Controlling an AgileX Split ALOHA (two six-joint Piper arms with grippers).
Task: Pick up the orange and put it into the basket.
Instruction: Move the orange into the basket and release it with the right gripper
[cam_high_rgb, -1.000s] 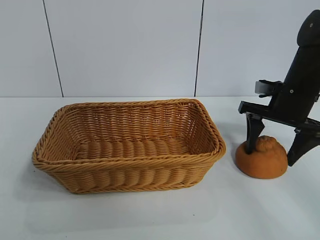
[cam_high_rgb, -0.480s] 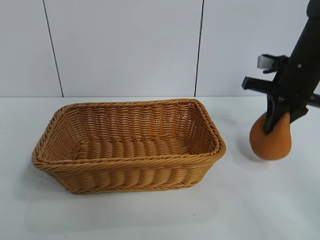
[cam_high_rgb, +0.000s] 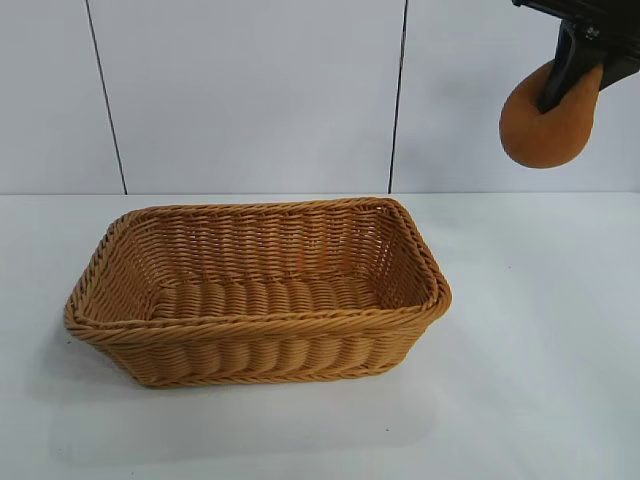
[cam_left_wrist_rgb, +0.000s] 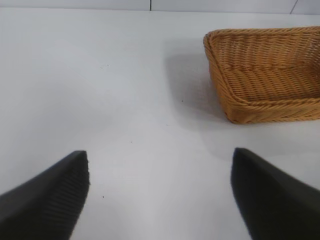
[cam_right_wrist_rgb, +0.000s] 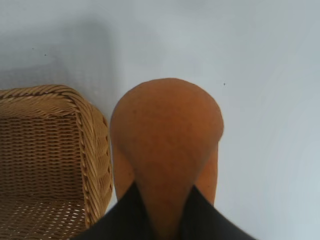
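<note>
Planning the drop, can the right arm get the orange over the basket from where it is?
Probably yes: the right gripper holds the orange high above the table, well above the basket rim, with nothing between them.

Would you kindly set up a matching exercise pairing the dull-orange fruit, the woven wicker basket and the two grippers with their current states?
Things:
1. dull-orange rough-skinned orange
2. golden-brown woven wicker basket
3. left gripper
4. right gripper

States:
A. open, holding nothing, above bare table
B. pinched at its top, hanging in the air
C. standing on the white table, nothing inside
D. shut on the fruit, high up to the basket's right

Pairs: 1-B, 2-C, 3-A, 4-D
</note>
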